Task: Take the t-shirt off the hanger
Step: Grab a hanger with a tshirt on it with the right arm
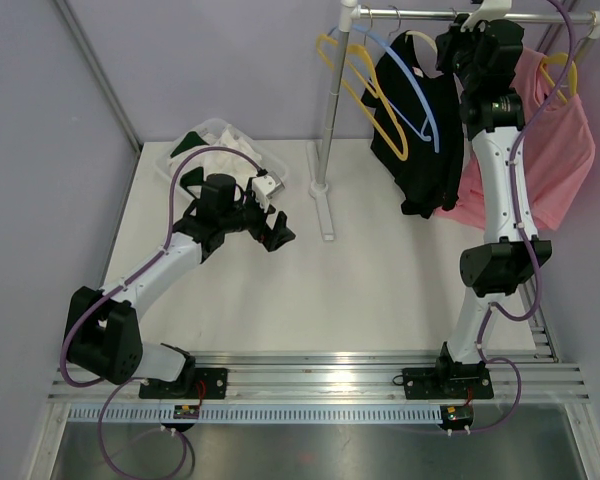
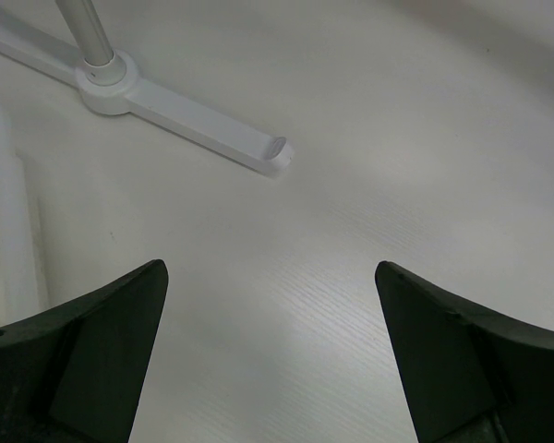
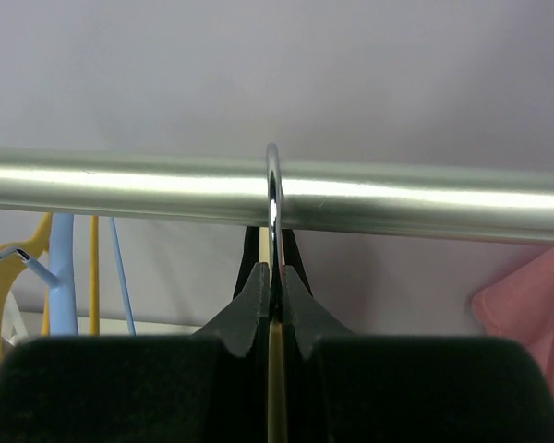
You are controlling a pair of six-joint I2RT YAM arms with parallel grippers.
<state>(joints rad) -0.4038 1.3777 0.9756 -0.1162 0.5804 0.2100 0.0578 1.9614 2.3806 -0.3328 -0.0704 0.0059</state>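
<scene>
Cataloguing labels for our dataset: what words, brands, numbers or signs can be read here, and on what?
No legible text in any view.
Small board below the left arm's base: coloured specks, too small to read.
Black t-shirt, pink garment, hanger hook, rail: no print visible.

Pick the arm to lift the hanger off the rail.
Right arm: its jaws are shut on the hanger hook where it hangs over the rail. The left arm is low over the table by the rack foot, jaws open, far from the rail.
</scene>
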